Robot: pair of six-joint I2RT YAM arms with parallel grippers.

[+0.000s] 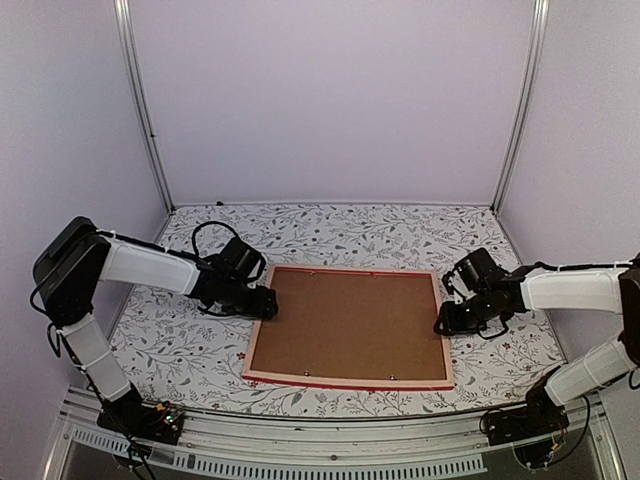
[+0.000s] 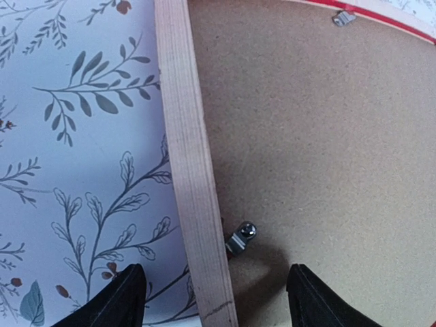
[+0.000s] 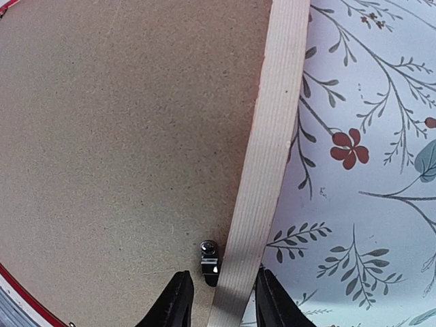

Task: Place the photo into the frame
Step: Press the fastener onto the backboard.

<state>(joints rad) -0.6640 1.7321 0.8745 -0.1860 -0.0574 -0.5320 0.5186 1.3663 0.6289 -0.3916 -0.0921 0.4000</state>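
The frame (image 1: 345, 381) is lying back-up mid-table, long axis running 9 to 3 o'clock, brown backing board (image 1: 350, 325) filling it. The left gripper (image 1: 268, 303) is straddling the 9 o'clock rail, fingers spread wide. The right gripper (image 1: 445, 325) is straddling the 3 o'clock rail, fingers narrowly parted; I cannot tell whether they are gripping. The floral table (image 1: 330, 235) is stretching beyond.

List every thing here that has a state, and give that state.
frame: lying flat on the table, back side up
backing board: seated inside the frame
photo: not visible
left gripper: open, fingers either side of the frame's left rail
right gripper: open, fingers either side of the right rail
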